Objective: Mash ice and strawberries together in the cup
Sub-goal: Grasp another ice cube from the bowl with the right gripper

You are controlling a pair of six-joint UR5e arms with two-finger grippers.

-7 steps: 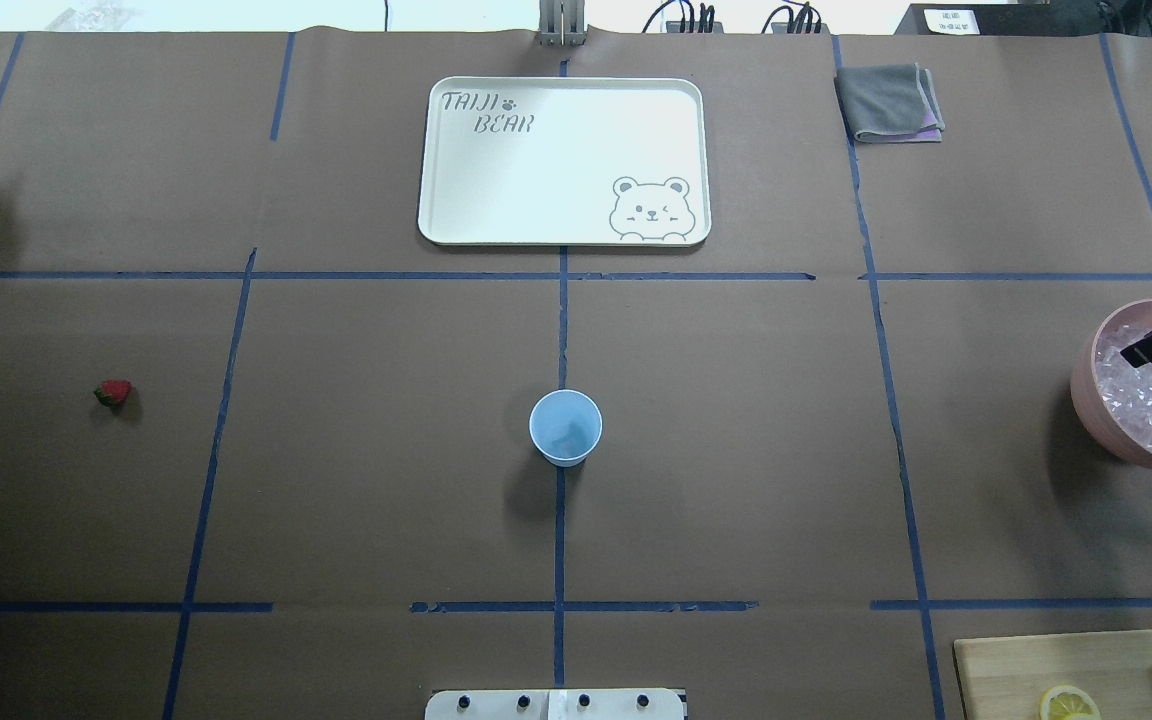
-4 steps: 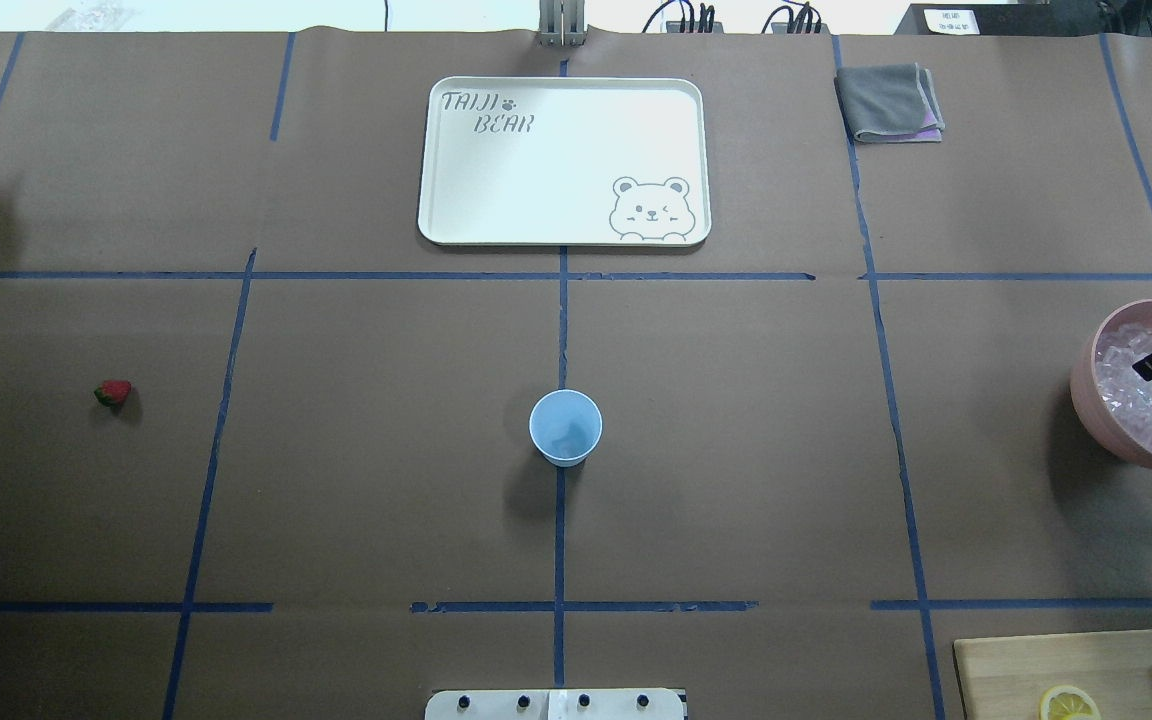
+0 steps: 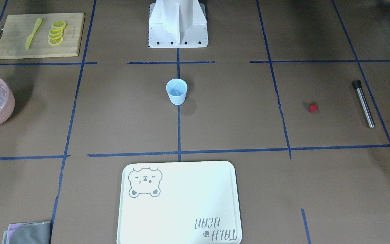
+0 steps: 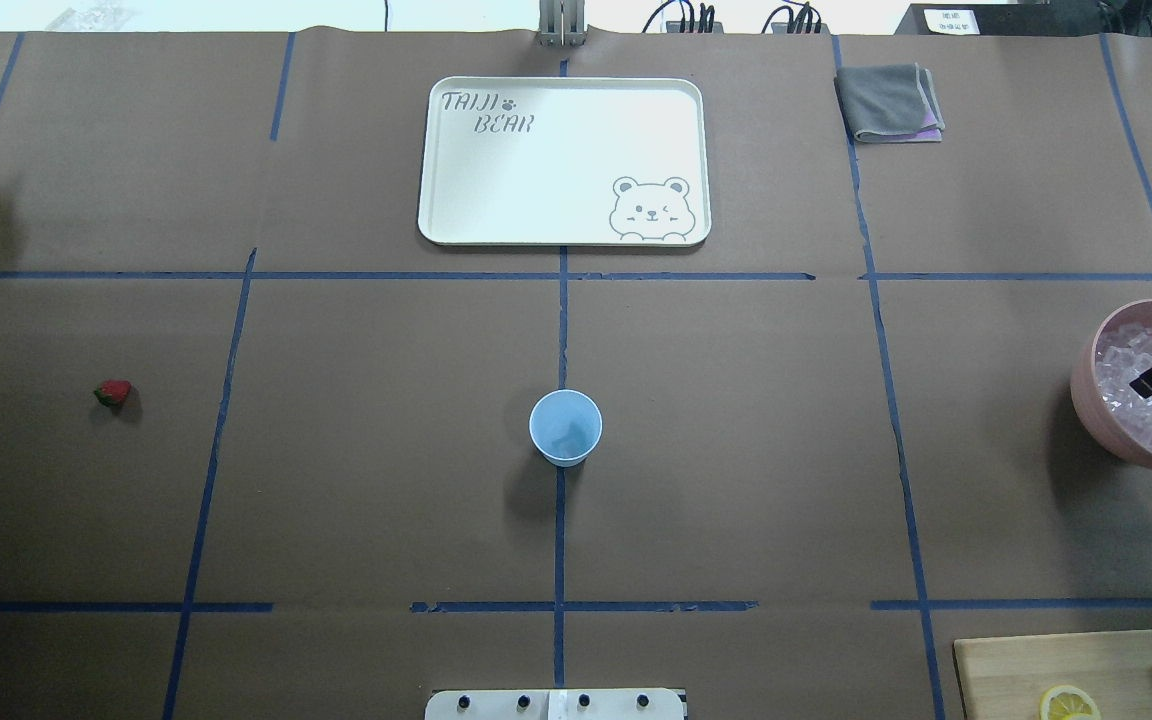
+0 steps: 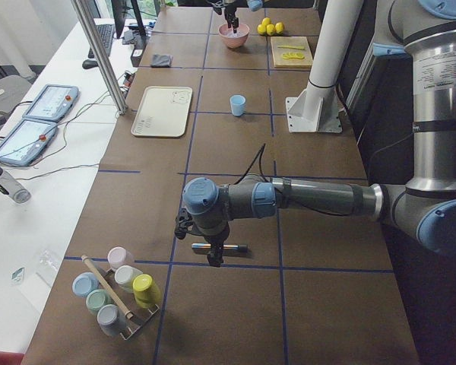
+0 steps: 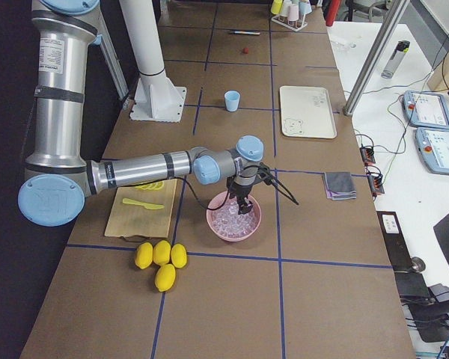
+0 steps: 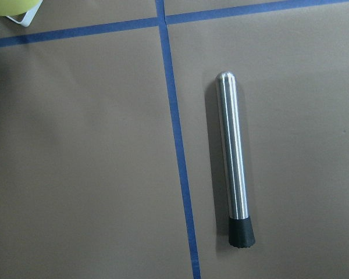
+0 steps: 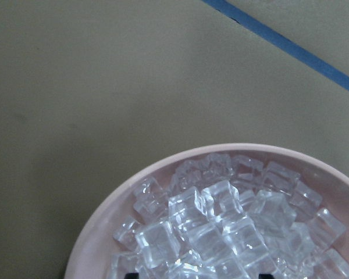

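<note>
Mashing looked unstarted: right tool [image 6: 242, 208] gaped wide over clear ice cubes [image 8: 215, 221]; small red strawberry [image 4: 113, 392] lay outside pale-blue plastic cup [image 4: 566, 458]; left tool [image 5: 212, 257]: cannot tell.

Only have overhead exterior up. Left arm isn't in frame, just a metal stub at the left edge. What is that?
Observer: A steel muddler with a black end cap, lying flat on the paper. The left wrist view shows all of it.
Operator: Where's the left gripper?
Observer: The left gripper hangs right above the muddler in the exterior left view. I can't tell from there whether it is open or shut.
Operator: Right side is cropped too. Has it got ice?
Observer: No. The right gripper is down over the ice in the pink bowl, and the right wrist view shows its tips spread apart with nothing gripped.
</note>
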